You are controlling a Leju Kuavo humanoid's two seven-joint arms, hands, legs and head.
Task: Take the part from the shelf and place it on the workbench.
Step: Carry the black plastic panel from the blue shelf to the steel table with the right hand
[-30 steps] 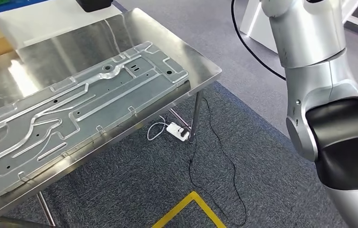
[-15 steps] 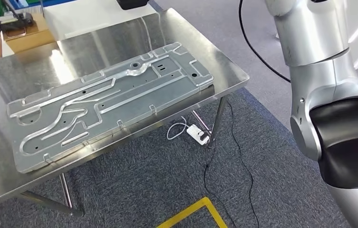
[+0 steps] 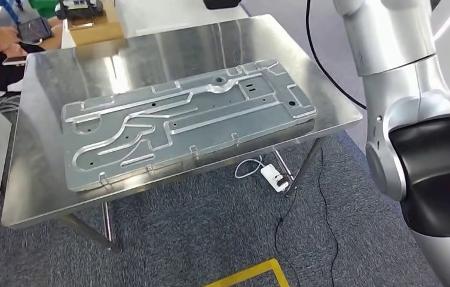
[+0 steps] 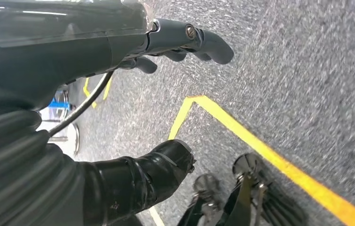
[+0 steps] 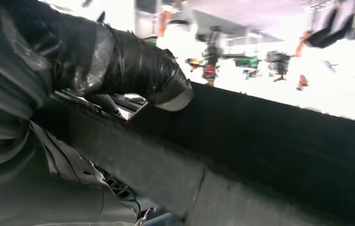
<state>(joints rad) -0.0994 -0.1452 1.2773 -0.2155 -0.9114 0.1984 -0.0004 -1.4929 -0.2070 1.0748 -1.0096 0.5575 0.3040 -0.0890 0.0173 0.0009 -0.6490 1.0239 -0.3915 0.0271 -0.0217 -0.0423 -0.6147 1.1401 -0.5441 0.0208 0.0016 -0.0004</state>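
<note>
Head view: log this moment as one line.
part: flat on workbench | left hand: hanging over floor, holding nothing | right hand: state unclear | white adapter: on carpet under bench

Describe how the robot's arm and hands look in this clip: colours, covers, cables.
The right arm is polished silver with a glossy black joint shell. The left hand has a grey ribbed cover, a thick dark thumb, blue-grey fingers and a black cable. The right hand has a glossy black thumb wrapped in tape.
</note>
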